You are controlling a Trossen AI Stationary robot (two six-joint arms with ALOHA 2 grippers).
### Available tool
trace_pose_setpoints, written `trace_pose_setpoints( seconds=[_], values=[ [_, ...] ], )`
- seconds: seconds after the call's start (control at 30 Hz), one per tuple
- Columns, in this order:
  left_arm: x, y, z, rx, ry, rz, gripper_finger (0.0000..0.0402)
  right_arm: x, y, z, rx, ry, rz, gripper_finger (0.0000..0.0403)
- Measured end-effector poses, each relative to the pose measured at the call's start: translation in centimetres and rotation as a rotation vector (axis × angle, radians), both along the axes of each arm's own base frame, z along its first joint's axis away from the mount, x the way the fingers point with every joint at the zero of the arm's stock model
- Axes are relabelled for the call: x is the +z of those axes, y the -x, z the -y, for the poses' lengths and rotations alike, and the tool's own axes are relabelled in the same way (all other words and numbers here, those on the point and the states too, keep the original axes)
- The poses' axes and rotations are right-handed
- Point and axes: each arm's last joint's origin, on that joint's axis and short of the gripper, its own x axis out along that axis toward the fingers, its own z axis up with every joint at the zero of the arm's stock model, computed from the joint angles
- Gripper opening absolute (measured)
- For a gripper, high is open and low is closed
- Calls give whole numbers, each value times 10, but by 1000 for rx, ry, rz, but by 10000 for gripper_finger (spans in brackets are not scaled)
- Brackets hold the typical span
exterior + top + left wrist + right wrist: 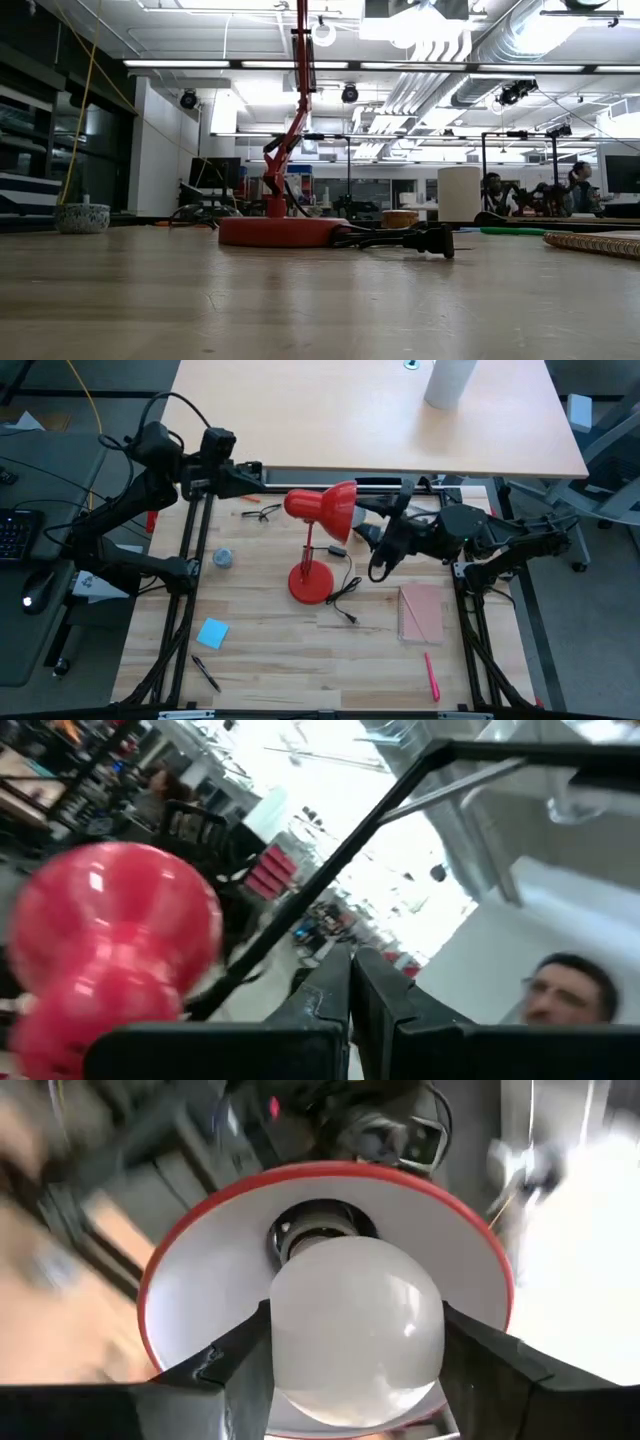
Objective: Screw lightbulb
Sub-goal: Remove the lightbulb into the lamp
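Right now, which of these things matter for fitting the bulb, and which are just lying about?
In use:
lightbulb
red lamp
right hand, gripping the bulb

Lying about:
blue note
notebook
red pen
black pen
glasses

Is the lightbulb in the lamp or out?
In. The lightbulb sits inside the lamp's shade, its base at the socket, the right gripper's jaws around it.

High view evenly lit, soft faint shadows under the red lamp (pixel 318 545). Low view: near tabletop (pixel 300 300) out of focus, ceiling strip lights (pixel 250 64) blown out. Left wrist view heavily motion-blurred, lamp shade (pixel 110 950) smeared, bright overexposed background. Right wrist view: lightbulb (pixel 355 1330) sharp with small glare spots, surroundings blurred, right side washed out white.
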Motion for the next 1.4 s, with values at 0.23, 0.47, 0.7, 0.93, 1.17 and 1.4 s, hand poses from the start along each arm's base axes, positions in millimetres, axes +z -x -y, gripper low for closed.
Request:
trace_pose_setpoints(
  seconds=[0.23,0.47,0.7,0.93,1.17,1.4],
  values=[
    [1,1,0,-21,78,-20,0,0,1,3,-110,485,-215,228],
    [1,0,-1,3,79,-16,0,0,1,0,-101,451,-183,229],
    [1,0,-1,16,63,-7,0,1,3,-11,-97,467,-179,229],
    [1,0,-1,15,59,-7,0,2,4,-15,-67,456,-160,229],
    [1,0,-1,14,58,-7,0,3,3,-16,-33,403,-119,229],
    [1,0,-1,15,58,-8,0,3,4,-17,-39,343,-93,229]
  ],
)
